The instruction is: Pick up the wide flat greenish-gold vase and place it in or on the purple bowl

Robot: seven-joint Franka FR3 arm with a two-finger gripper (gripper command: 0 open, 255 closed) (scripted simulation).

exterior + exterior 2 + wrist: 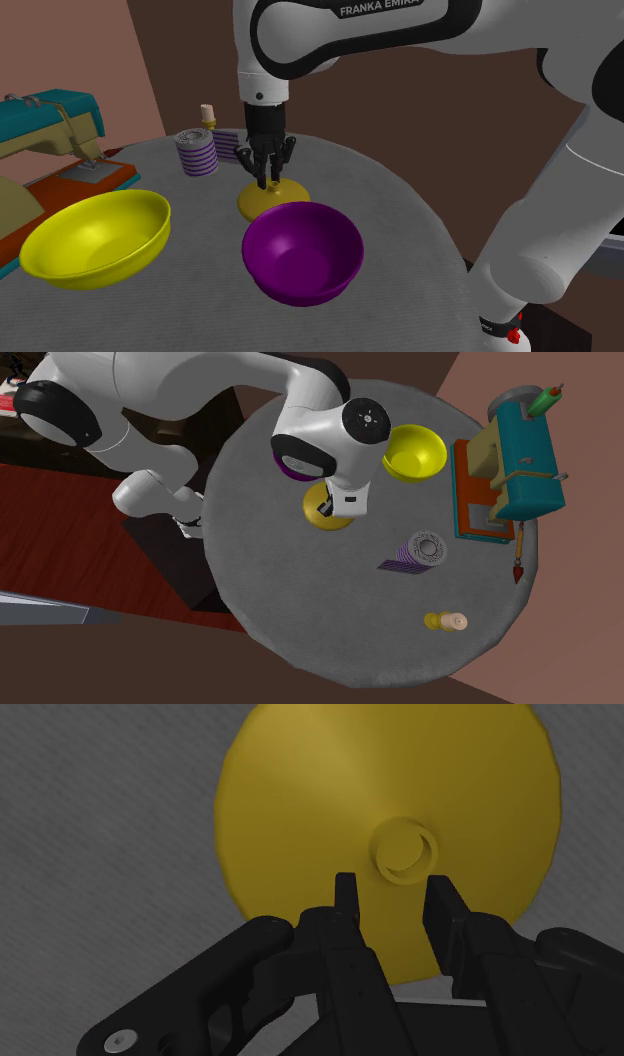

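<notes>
A round grey table (400, 210) carries everything, with dark red-brown floor around it in the second exterior view. The white arm (560, 180) reaches over the table from its stand and bends down above the table's middle. At the table's edge farthest from the stand sits a teal sewing machine (50, 125) on an orange base. Next to it, a little in from that edge, is a yellow bowl (95, 238), upright and open. The purple bowl (303, 250) stands upright nearer the stand, between the table's middle and the edge on that side. It is well apart from the yellow bowl. The wide flat vase (252, 203), drawn a dull gold-yellow, rests on the table near its middle. It lies just beside the purple bowl, on the bowl's far side from the stand. In the wrist view the vase (330, 794) shows as a broad disc with a short round neck. The claw (268, 182) points straight down over the vase. Its two black fingers (346, 894) are spread with nothing clasped, and the neck sits just past their tips. Farther toward the table's edge stands a stubby cylinder (197, 153) banded purple and white, and beyond it a small candle in a yellow holder (208, 114).
</notes>
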